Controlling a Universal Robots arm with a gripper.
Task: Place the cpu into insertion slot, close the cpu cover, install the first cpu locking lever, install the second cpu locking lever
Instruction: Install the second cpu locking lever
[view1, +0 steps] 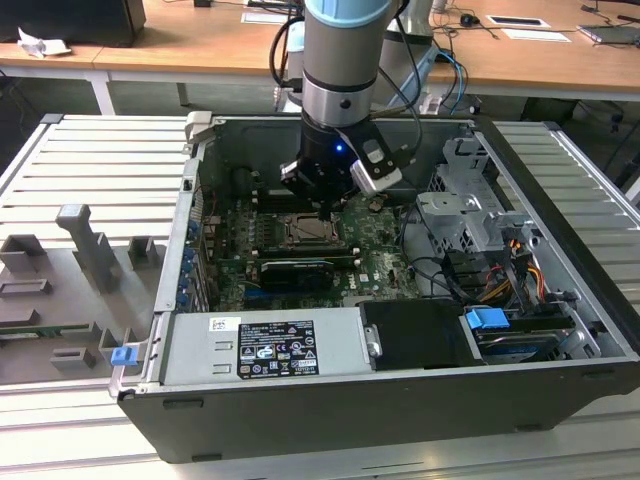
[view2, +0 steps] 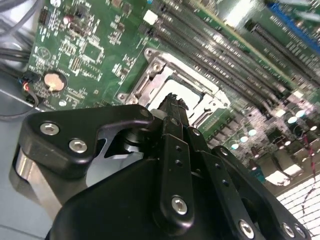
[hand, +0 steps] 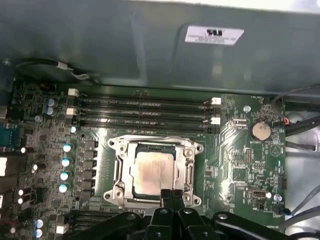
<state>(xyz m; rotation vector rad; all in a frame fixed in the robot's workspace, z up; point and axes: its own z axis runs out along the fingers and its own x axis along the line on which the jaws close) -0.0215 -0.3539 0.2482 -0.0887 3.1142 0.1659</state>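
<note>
The jaws (hand: 172, 196) are together, with nothing between them, and their tips stand just at the edge of the cover (hand: 154, 171). The cover lies flat over the slot (view1: 314, 230). Through its window the cpu (hand: 154, 167) shows, seated in the slot on the green motherboard (hand: 250, 165). In the second wrist view the tips (view2: 172, 102) are over the cover (view2: 150, 82). The arm (view1: 340, 90) reaches down into the open case (view1: 300, 400), which lies on a ribbed worktop (view1: 90, 170).
</note>
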